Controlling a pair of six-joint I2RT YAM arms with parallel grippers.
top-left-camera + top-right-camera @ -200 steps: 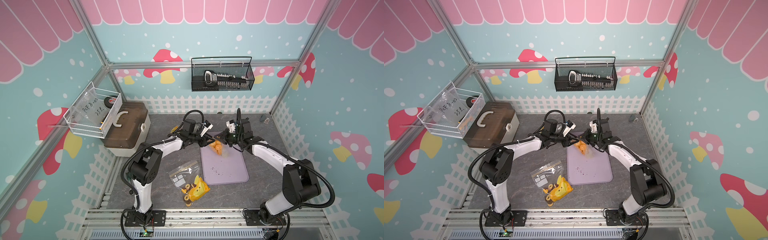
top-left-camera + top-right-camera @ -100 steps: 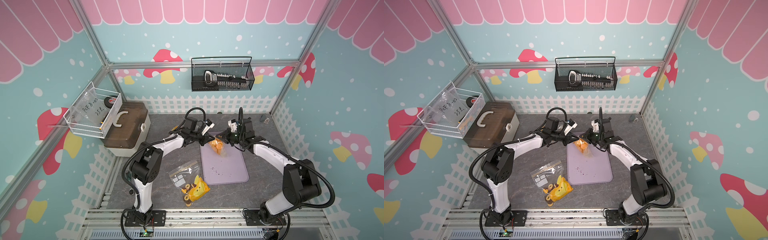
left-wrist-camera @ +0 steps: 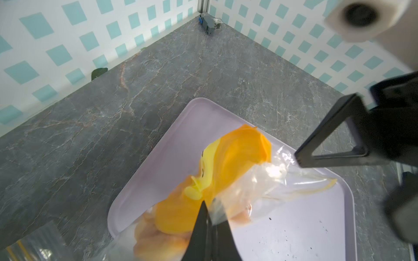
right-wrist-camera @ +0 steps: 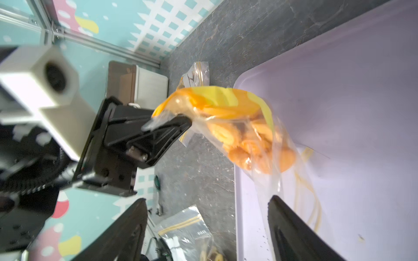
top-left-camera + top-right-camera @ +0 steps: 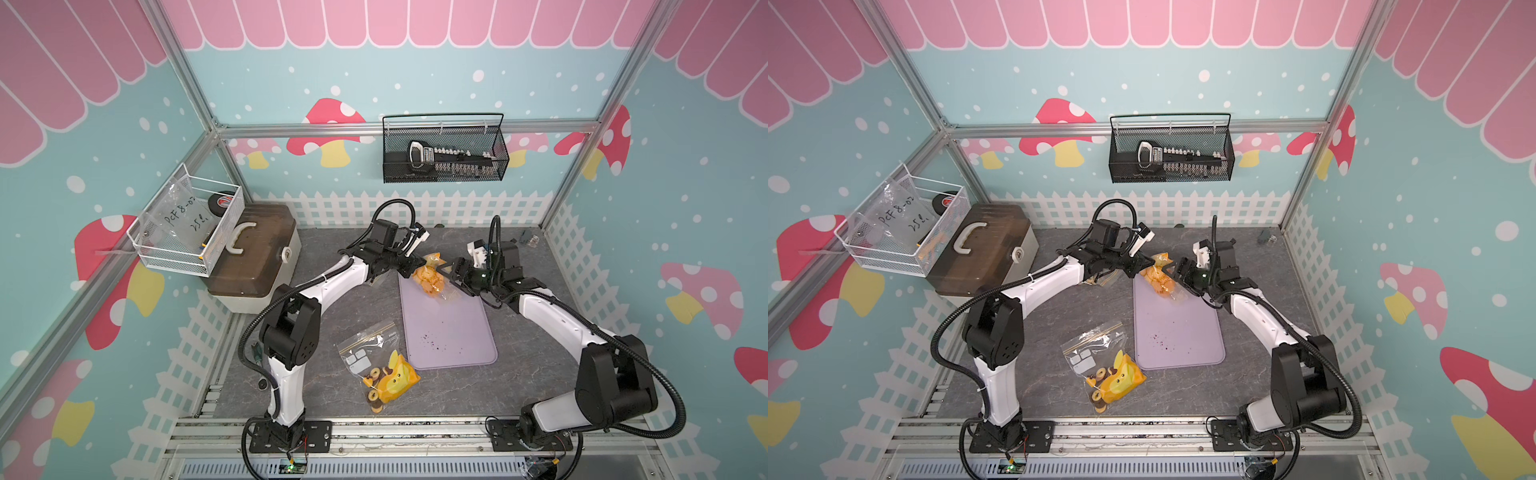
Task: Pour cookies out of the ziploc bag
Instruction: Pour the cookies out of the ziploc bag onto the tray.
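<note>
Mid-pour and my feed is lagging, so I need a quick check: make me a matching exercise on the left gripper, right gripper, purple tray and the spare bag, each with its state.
1 left gripper
2 right gripper
3 purple tray
4 spare bag

A lying on the table beside the tray
B open, holding nothing
C shut on the cookie bag
D dark crumbs on it, nothing poured out yet

Pairs: 1-C, 2-B, 3-D, 4-A

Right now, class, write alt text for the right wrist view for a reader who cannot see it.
The left claw pinches one corner of a clear ziploc bag of orange cookies, hanging over a lilac tray. The right claw stands open nearby.
</note>
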